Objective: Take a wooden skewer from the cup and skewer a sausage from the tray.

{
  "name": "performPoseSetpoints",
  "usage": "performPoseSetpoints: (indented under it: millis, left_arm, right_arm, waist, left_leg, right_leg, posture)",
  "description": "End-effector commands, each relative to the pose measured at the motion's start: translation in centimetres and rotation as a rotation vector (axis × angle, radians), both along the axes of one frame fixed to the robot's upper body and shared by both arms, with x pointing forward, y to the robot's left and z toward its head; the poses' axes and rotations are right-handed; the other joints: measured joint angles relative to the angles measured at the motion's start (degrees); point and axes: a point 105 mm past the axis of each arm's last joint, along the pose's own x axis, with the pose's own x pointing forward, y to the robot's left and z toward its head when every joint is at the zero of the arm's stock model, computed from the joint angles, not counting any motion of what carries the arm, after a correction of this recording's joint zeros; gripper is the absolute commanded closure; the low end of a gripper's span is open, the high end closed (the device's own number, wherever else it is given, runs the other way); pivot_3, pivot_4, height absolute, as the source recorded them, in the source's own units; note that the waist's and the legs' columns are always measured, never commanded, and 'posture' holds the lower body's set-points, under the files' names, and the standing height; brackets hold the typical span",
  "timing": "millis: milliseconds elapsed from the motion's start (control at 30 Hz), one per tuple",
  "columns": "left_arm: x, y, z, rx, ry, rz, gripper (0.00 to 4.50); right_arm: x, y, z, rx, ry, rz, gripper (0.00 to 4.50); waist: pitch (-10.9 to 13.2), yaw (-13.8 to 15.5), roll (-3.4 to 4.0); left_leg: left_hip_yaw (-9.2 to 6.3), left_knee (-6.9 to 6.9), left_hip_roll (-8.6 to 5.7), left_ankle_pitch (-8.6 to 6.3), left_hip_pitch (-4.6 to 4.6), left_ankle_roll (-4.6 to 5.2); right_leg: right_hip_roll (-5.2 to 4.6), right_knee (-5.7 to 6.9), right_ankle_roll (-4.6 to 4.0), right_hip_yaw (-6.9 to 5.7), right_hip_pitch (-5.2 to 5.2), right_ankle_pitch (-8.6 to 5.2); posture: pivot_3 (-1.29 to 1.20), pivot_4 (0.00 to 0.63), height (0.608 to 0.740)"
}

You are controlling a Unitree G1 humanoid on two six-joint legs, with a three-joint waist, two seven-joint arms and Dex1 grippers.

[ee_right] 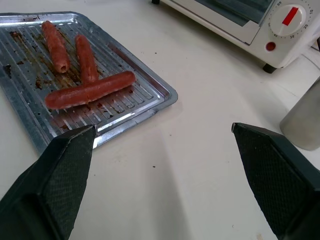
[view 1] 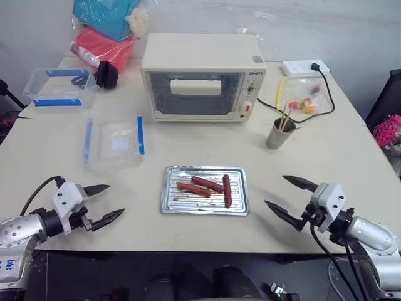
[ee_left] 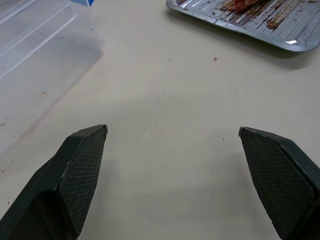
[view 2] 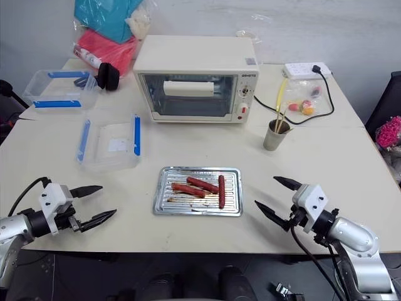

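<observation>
Three sausages point(view 1: 202, 185) lie in the shiny tray point(view 1: 170, 205) in the middle of the tabletop point(view 1: 326, 163), and no stick is in any of them yet, so the job looks like it is at its very first step. Two of them lie side by side and a bit slanted, and the third lies across by their ends, on the robot's right. The sticks point(view 1: 284, 116) stand in the little grey cup point(view 1: 277, 134), which sits behind the tray and off to the right, near the front corner of the white oven point(view 1: 200, 76). I think there are a few sticks in there, but they are too thin to count. The left gripper point(view 1: 104, 203) hangs low over the tabletop near the front edge, left of the tray, with its fingers spread wide and nothing in them. The right gripper point(view 1: 289, 195) hangs just the same on the other side, fingers wide and empty. The cup is on the right gripper's side, so that arm seems the best one to go for a stick. It would need to reach forward past the tray corner and pinch one thin stick near its top. That path is bare tabletop. Behind the cup lie a black cord point(view 1: 326, 106) and a clear bag of small things point(view 1: 304, 100), so there is not much room there. Left of the tray sits a clear box point(view 1: 113, 143) with blue clips.
</observation>
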Motion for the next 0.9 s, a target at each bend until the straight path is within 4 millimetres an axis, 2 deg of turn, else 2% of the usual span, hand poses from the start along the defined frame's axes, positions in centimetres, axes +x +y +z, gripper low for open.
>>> performPoseSetpoints:
  millis: [33, 133, 233, 300, 367, 433, 533, 567, 667, 800, 900]
  left_arm:
    - [0.5, -0.2, 1.6, -0.023, -0.071, 0.004, 0.03]
    - [0.9, -2.4, 3.3, -0.112, -0.094, -0.071, 0.03]
    - [1.2, -5.6, 5.4, -0.208, -0.085, -0.212, 0.03]
    - [1.5, -8.2, 6.7, -0.242, -0.091, -0.328, 0.03]
    - [1.7, -11.0, 7.9, -0.28, -0.088, -0.456, 0.03]
    - [1.8, -12.5, 8.6, -0.312, -0.082, -0.519, 0.03]
    - [2.1, -14.1, 9.2, -0.352, -0.076, -0.571, 0.03]
    - [2.2, -14.4, 9.2, -0.354, -0.078, -0.576, 0.03]
    - [2.5, -14.1, 8.8, -0.361, -0.066, -0.563, 0.03]
    - [2.7, -13.6, 8.6, -0.384, -0.054, -0.537, 0.03]
    - [2.9, -13.7, 8.6, -0.387, -0.067, -0.525, 0.03]
  right_arm:
    - [0.0, -0.4, 1.1, 0.005, -0.048, -0.001, 0.0]
    - [0.2, -1.0, 1.6, -0.003, -0.075, -0.041, 0.0]
    - [0.3, -3.3, 3.3, -0.016, -0.126, -0.15, 0.0]
    - [-0.6, -6.6, 4.5, -0.05, -0.152, -0.272, 0.0]
    - [-2.2, -10.8, 4.9, -0.104, -0.147, -0.425, 0.0]
    - [-3.4, -13.2, 5.0, -0.138, -0.135, -0.506, 0.0]
    - [-4.4, -15.4, 4.6, -0.175, -0.103, -0.567, 0.0]
    - [-4.4, -15.5, 4.7, -0.181, -0.099, -0.564, 0.0]
    - [-2.8, -13.9, 6.6, -0.181, -0.116, -0.488, 0.0]
    - [0.1, -9.6, 9.7, -0.225, -0.05, -0.268, 0.0]
    - [1.6, -7.8, 10.6, -0.262, 0.036, -0.171, 0.0]
  waist:
    - [0.0, 0.01, 0.0]
    - [0.0, 0.18, 0.0]
    - [0.03, 0.44, 0.04]
    - [0.1, 1.27, 0.16]
    - [0.12, 1.84, 0.23]
    - [0.12, 1.72, 0.22]
    - [0.11, 0.94, 0.2]
    - [0.12, 0.36, 0.21]
    - [0.27, -1.03, 0.45]
    - [0.43, -1.92, 0.68]
    - [0.5, -1.41, 0.65]
  left_leg:
    - [0.0, -0.01, 0.0, 0.0, 0.0, 0.0]
    - [0.0, 0.0, -0.01, 0.0, -0.01, 0.0]
    - [-0.08, 0.08, -0.03, 0.0, -0.08, 0.0]
    - [-0.08, 0.11, -0.07, 0.0, -0.11, 0.01]
    - [-0.1, 0.17, -0.14, 0.01, -0.17, 0.01]
    - [-0.07, 0.15, -0.14, 0.04, -0.15, -0.07]
    - [0.08, 0.14, -0.07, 0.07, -0.11, -0.18]
    - [0.13, 0.13, -0.05, 0.08, -0.08, -0.2]
    - [0.38, 0.14, -0.01, 0.1, 0.05, -0.23]
    - [0.65, 0.17, 0.0, 0.15, 0.25, -0.19]
    - [0.62, 0.19, 0.07, 0.19, 0.25, -0.2]
  right_leg:
    - [0.0, 0.0, 0.0, 0.0, 0.0, 0.0]
    - [-0.01, -0.01, 0.0, 0.0, 0.0, 0.0]
    - [-0.04, 0.0, 0.01, -0.09, 0.02, 0.0]
    - [-0.06, 0.01, 0.02, -0.1, 0.03, 0.01]
    - [-0.04, -0.07, 0.04, -0.13, 0.05, 0.02]
    - [0.02, -0.19, 0.05, -0.07, 0.09, 0.03]
    - [0.16, -0.3, 0.07, 0.09, 0.1, 0.03]
    - [0.19, -0.3, 0.07, 0.15, 0.1, 0.03]
    - [0.26, -0.24, 0.16, 0.41, 0.09, 0.07]
    - [0.34, -0.13, 0.44, 0.77, 0.12, 0.22]
    - [0.4, -0.1, 0.48, 0.8, 0.06, 0.24]
  posture:
    - [0.0, 0.15, 0.74]
    - [0.0, 0.15, 0.74]
    - [0.0, 0.15, 0.74]
    - [0.0, 0.15, 0.74]
    - [0.0, 0.15, 0.74]
    - [0.0, 0.15, 0.74]
    - [0.0, 0.15, 0.74]
    - [0.0, 0.15, 0.74]
    - [0.0, 0.15, 0.74]
    - [0.0, 0.15, 0.74]
    - [0.0, 0.15, 0.74]
